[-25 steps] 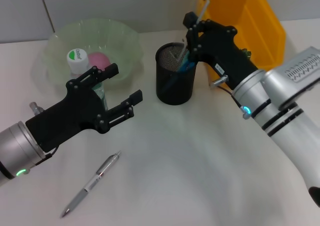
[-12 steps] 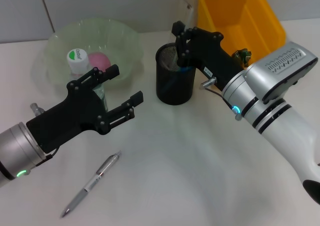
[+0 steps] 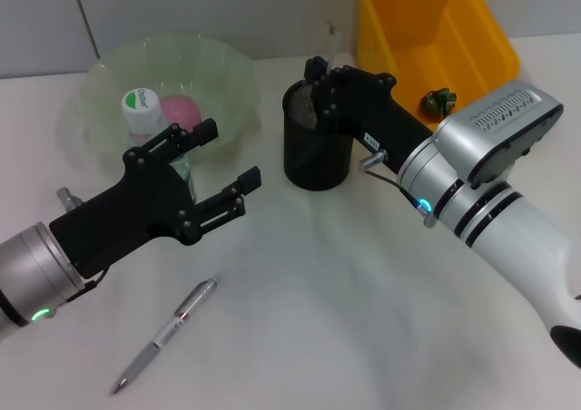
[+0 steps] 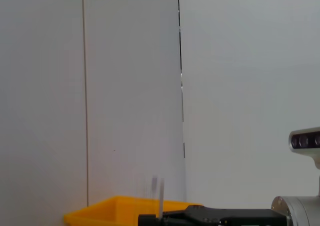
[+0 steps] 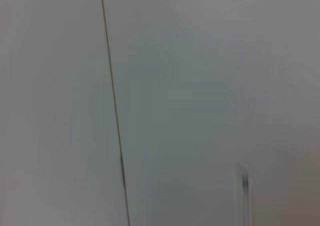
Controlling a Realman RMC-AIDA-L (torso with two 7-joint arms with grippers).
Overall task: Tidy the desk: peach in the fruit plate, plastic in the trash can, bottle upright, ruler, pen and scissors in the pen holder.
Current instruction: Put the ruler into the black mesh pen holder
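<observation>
Lower than a second ago, the right claw (image 3: pixel 320 88) now sits at the rim of the black mesh pen holder (image 3: pixel 317 151), pinching a clear plastic ruler (image 3: pixel 329 43) that stands upright above it. Hovering left of the holder, the left claw (image 3: pixel 224 167) is spread wide. On the white tabletop (image 3: pixel 345 319) nearer the robot lies a silver pen (image 3: pixel 166 334)

even, bright overhead light; soft shadows under the pen holder (image 3: pixel 317 147); right wrist view blurred.
</observation>
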